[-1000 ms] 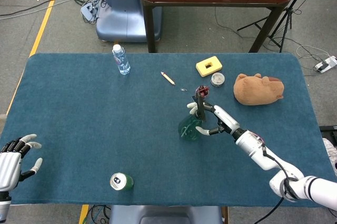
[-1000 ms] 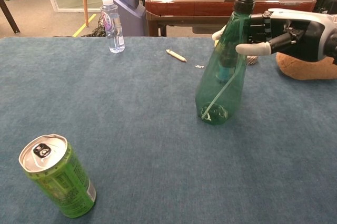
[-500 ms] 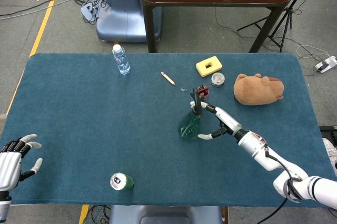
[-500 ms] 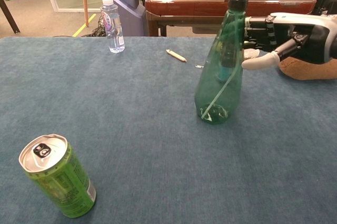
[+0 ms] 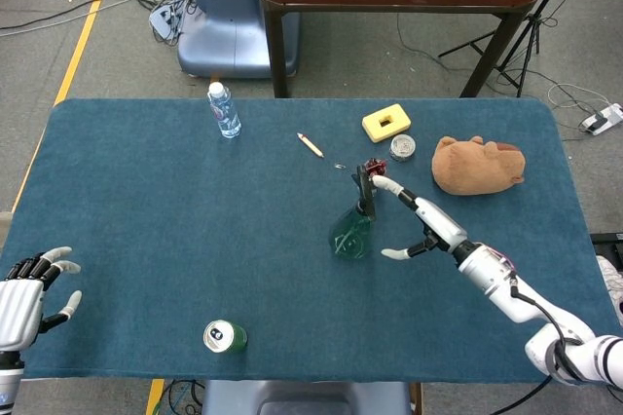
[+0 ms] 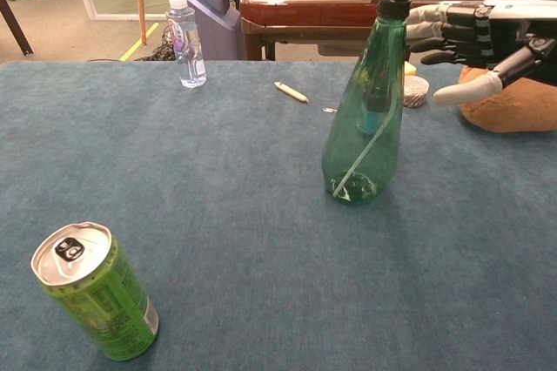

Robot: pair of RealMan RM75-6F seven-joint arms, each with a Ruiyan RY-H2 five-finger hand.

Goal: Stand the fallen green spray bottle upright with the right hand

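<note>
The green spray bottle (image 6: 364,131) stands upright near the table's (image 5: 146,201) middle. The right hand (image 6: 474,36) hovers just right of its neck, fingers spread wide, holding nothing. The left hand (image 5: 27,288) hovers spread at the near left edge, with a green can (image 6: 96,301) nearby.

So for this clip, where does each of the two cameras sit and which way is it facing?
Head view: high above the table's near edge, looking steeply down on the blue table; shows the left hand at lower left and the right hand with its arm.
Chest view: at chest height, well above the tabletop, facing forward across the table; only the right hand shows, at the right edge.
Shared: the upright green spray bottle, green can, water bottle, right hand.
</note>
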